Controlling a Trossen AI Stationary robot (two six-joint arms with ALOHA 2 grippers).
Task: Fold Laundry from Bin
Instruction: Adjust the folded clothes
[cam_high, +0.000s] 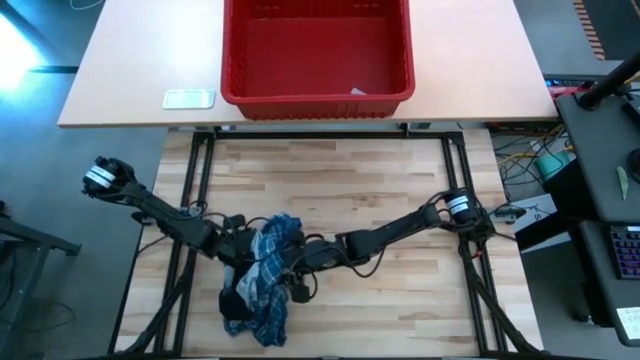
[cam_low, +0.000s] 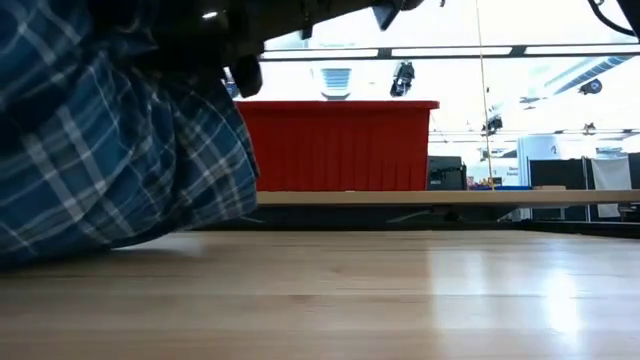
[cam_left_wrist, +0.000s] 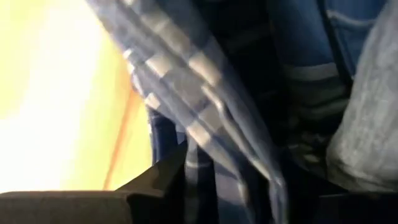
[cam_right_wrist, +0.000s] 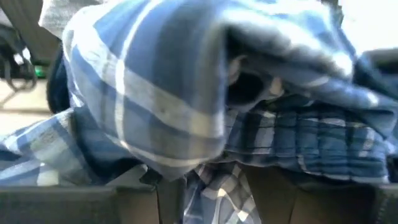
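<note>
Plaid shirt (cam_high: 268, 275) looks soft and light; we judge both grippers clamped on its bunched cloth, better regripped at a hem.

Overhead and table-level views share the red bin (cam_high: 316, 55); wrist cameras press against plaid shirt (cam_right_wrist: 186, 118).

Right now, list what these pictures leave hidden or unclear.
- Left gripper and right gripper, high view: fingertips buried in the plaid shirt; grip unclear.
- Bin, high view: far end cut off; low view shows only its wall.
- Small white scrap in the bin: too small to identify.
</note>
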